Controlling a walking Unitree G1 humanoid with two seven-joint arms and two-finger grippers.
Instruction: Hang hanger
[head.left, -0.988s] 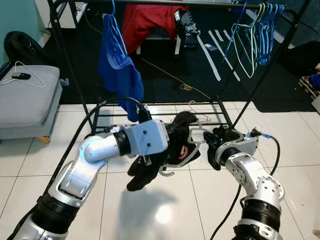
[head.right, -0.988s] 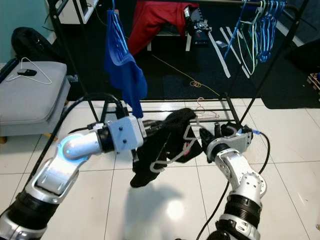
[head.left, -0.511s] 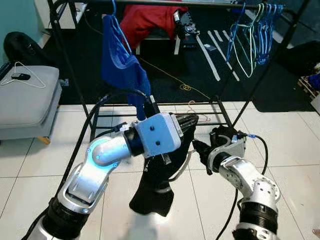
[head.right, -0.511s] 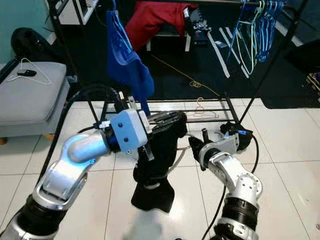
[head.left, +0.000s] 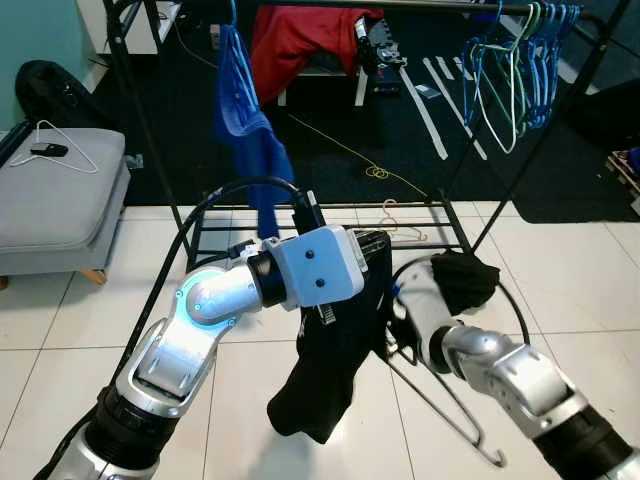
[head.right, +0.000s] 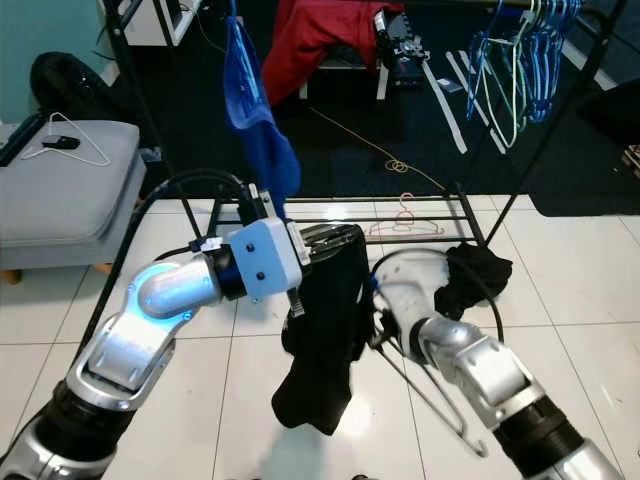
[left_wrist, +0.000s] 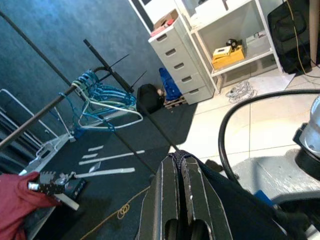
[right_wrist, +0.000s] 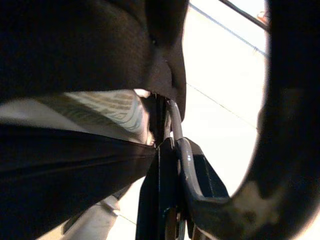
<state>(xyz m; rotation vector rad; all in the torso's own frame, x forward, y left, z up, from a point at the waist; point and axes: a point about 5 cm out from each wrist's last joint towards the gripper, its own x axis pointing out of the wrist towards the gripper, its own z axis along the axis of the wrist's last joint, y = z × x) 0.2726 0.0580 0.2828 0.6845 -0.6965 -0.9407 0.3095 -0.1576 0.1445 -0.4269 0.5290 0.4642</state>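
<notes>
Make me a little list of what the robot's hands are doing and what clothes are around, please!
left gripper: shut on the black garment, holding it up above the tiled floor
right gripper: shut on the grey hanger, low beside the garment
hanger position: one end reaches down toward the floor, off the rail
clothes rack rail: runs across the top
blue garment: hanging from the rail
empty hangers: bunched on the rail, to the right
red garment: behind the rack
</notes>
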